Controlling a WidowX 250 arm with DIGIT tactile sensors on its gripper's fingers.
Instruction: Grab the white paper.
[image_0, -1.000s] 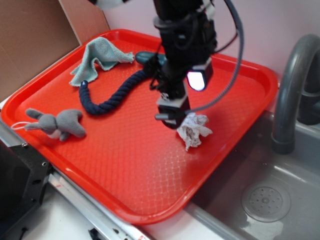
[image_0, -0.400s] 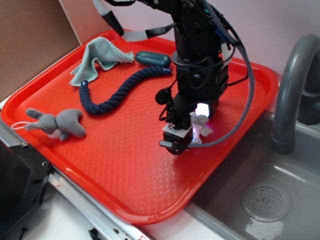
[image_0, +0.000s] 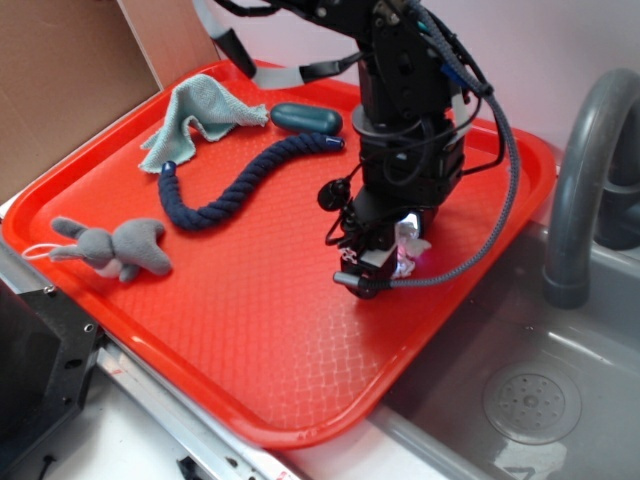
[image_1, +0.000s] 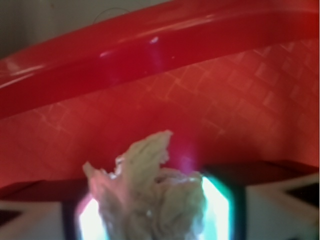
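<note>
One thing matters now: the small crumpled off-white wad of paper (image_1: 150, 200) sits between the black fingers (image_0: 372, 272) of your gripper, low over the red plastic tray (image_0: 250, 330) and toward its sink-side edge, with most of the wad hidden behind the arm in the exterior view. From the wrist view the wad fills the gap between the two pale pads, so the fingers look closed around it or very nearly so, though you cannot see the contact itself. Judge the hold before you lift: tissue this loose compresses and can slip, so squeeze fully, then rise straight up and slowly. Keep clear of the tray's raised rim just beyond the wad, and stay well away from the navy blue twisted rope (image_0: 235, 185) farther in on the tray.
</note>
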